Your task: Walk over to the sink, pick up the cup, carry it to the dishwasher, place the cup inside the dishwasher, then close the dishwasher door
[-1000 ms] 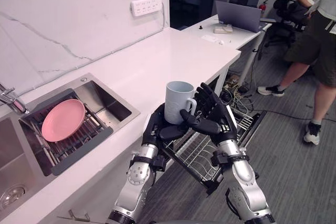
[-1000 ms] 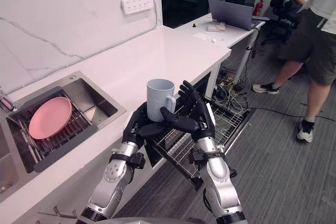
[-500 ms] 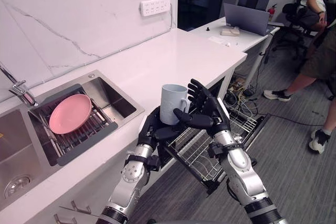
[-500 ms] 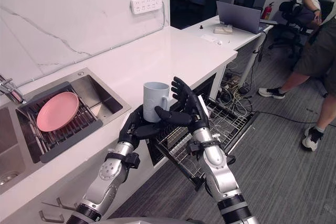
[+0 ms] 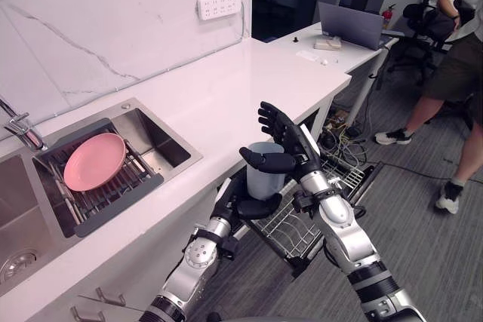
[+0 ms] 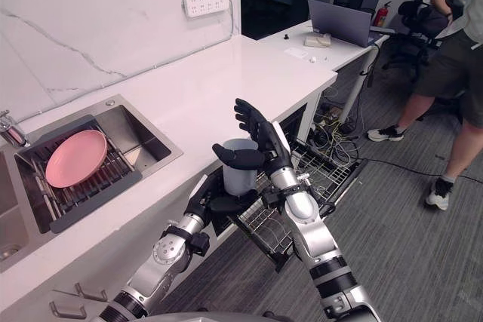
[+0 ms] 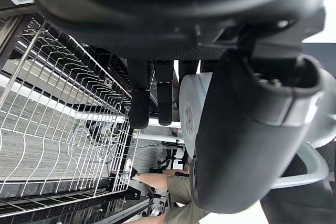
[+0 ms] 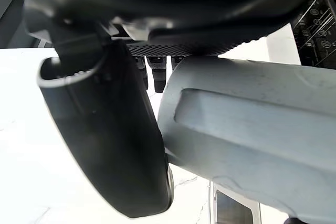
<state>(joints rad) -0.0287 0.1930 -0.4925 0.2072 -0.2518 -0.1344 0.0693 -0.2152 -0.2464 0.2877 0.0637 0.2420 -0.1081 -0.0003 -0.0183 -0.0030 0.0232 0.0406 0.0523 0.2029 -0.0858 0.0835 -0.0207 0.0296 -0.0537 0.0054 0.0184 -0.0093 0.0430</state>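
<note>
Grey-blue cup (image 5: 264, 177) sits upright in the left hand (image 5: 253, 206), which wraps its base from below, so the weight's carried from underneath. The right hand (image 5: 290, 145) is spread wide with straight fingers and its thumb lies across the cup's front near the rim. I'd say it's only steadying things. Both hover over the dishwasher's pulled-out wire rack (image 5: 298, 228), just off the counter's (image 5: 249, 84) front edge, and passing the cup to the right hand looks next. Further back a pink plate (image 5: 94, 161) rests in the sink (image 5: 162, 145). A laptop (image 5: 347, 26) sits on the desk beyond, with a person (image 5: 453, 73) standing to its right.
</note>
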